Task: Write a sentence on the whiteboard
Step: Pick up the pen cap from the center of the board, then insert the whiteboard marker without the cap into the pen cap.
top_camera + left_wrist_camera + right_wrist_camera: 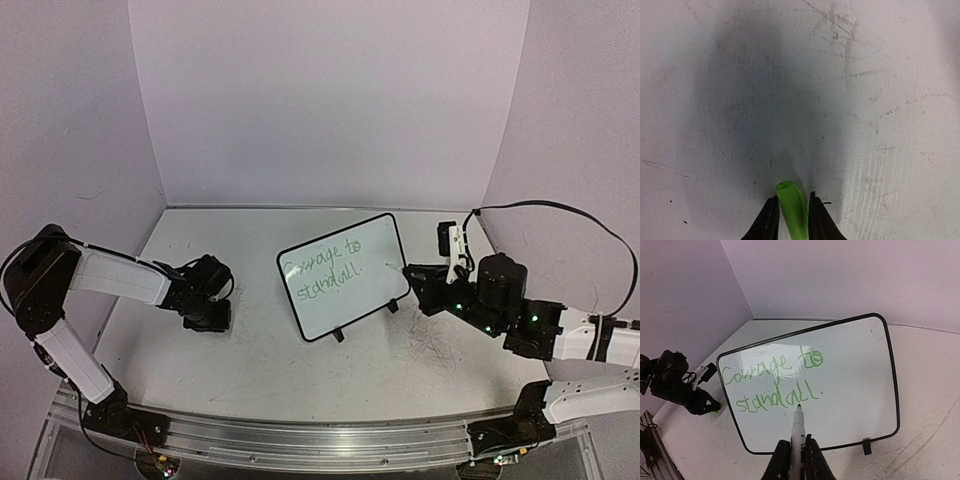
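White marker (798,422) in the right tool (796,442), tip just under the green sentence (770,385) on the whiteboard (855,380).

The small rectangular black-framed whiteboard (850,375) is showing a glossy, smooth face, catching glare. The large white tabletop (890,75) is looking matt, scuffed and scratched. The short green plastic cap (792,210) is looking smooth.

I am driving this from afar, and it reads as a robotics lab test cell. Plain lilac panels (330,100) box in a white table (260,370) on three sides, its top scuffed with grey marks. An aluminium rail (300,440) along the near edge carries the left arm (110,275) and right arm (575,340), with a loose black cable (550,203) and small green lights (535,318) on the right arm's joints
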Controlling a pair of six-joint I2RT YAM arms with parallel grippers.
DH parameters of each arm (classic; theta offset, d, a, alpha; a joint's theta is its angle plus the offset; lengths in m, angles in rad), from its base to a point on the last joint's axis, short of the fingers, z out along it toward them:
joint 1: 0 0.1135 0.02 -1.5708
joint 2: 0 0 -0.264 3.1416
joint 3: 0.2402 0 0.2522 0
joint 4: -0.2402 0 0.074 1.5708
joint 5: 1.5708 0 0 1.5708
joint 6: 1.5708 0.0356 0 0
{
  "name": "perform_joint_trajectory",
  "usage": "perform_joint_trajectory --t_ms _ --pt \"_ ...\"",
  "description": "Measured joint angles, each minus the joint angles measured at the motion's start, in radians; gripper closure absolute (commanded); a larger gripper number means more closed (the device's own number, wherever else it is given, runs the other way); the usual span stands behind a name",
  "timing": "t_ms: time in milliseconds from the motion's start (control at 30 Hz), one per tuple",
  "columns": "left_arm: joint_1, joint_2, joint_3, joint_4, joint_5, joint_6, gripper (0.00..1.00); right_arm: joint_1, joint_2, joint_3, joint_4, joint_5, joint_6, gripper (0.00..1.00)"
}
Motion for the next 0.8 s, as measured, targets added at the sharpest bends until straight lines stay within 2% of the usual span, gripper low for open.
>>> perform_joint_trajectory --t_ms 133,333,433,500,667,800 --pt "-0.007 -0.004 -0.011 0.009 -0.025 -0.002 0.96 0.000 0.009 0.000 0.000 0.000 0.007 0.95" --pt "-0.010 -0.088 -0.069 0.010 -0.015 -0.030 1.00 0.000 -0.011 0.002 -0.002 0.000 0.036 0.88" --pt "-0.011 -0.195 -0.085 -0.026 0.002 -0.041 1.00 0.000 -0.027 0.023 -0.011 -0.005 0.048 0.90" --pt "-0.011 -0.295 -0.083 -0.054 0.009 -0.049 1.00 0.000 -0.023 0.064 -0.029 -0.022 0.057 1.00" --pt "-0.011 -0.530 -0.013 -0.135 0.030 -0.030 1.00 0.000 0.010 0.176 -0.055 -0.083 0.061 1.00" --pt "-0.011 -0.622 0.100 -0.177 0.141 0.070 1.00 0.000 0.035 0.244 -0.084 -0.146 0.062 1.00"
